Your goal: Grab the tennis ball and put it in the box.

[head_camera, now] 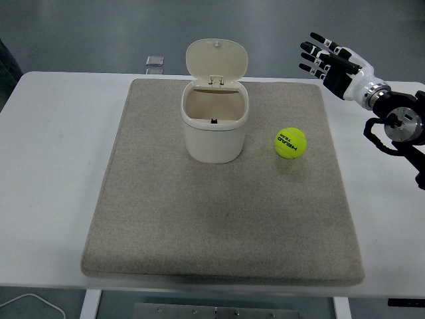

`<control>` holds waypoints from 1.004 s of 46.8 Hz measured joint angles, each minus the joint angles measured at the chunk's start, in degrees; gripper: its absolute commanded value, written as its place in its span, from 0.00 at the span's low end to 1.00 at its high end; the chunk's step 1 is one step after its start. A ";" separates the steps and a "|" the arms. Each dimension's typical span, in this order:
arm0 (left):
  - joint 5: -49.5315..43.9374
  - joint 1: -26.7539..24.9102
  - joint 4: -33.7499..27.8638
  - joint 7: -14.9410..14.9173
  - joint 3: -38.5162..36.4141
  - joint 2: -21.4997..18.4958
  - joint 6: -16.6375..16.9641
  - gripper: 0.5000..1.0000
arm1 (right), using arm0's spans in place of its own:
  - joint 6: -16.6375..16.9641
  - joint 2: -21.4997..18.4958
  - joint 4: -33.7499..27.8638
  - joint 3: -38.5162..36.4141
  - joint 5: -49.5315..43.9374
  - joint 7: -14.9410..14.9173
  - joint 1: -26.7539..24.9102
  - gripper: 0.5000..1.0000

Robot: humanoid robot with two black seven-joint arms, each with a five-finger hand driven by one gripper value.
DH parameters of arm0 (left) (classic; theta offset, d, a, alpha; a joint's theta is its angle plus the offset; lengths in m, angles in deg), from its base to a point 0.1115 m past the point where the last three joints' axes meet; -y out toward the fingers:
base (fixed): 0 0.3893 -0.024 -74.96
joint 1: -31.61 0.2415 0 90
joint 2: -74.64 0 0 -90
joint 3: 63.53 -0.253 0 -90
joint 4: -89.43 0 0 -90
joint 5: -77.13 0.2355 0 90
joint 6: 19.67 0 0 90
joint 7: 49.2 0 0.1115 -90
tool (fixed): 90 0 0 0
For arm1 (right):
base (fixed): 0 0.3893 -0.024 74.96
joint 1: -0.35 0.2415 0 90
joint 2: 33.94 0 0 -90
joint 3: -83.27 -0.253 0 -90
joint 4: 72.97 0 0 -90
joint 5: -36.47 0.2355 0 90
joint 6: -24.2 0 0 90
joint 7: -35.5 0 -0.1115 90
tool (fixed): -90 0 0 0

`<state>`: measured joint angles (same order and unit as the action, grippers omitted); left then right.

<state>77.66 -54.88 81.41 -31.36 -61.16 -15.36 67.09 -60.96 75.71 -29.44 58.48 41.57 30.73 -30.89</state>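
Observation:
A yellow-green tennis ball [290, 142] lies on the grey mat [219, 219], right of centre. A cream box [214, 123] with its hinged lid standing open sits on the mat to the ball's left, a short gap between them. My right hand [321, 58] hovers above the mat's far right corner, up and to the right of the ball, fingers spread and holding nothing. The left arm is out of view.
The mat covers most of the white table [53, 173]. A small clear square object [155, 61] lies past the table's far edge. A white cable [33, 300] shows at the bottom left.

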 measured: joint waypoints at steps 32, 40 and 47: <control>-0.09 -0.71 0.20 0.03 0.01 0.00 0.17 0.98 | 0.06 -0.34 -0.03 0.01 -0.76 -4.09 0.47 0.86; -0.09 -0.71 0.20 0.03 -0.06 0.00 0.17 0.98 | 0.10 -0.41 -0.03 0.01 -0.75 -4.50 0.32 0.86; -0.09 -0.69 0.20 0.03 -0.01 0.00 0.17 0.98 | 0.65 -0.80 0.19 -0.05 -0.84 -4.60 0.50 0.86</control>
<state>77.56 -55.57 81.61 -31.33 -61.17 -15.36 67.25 -60.32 74.91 -29.25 58.43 40.73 26.12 -30.39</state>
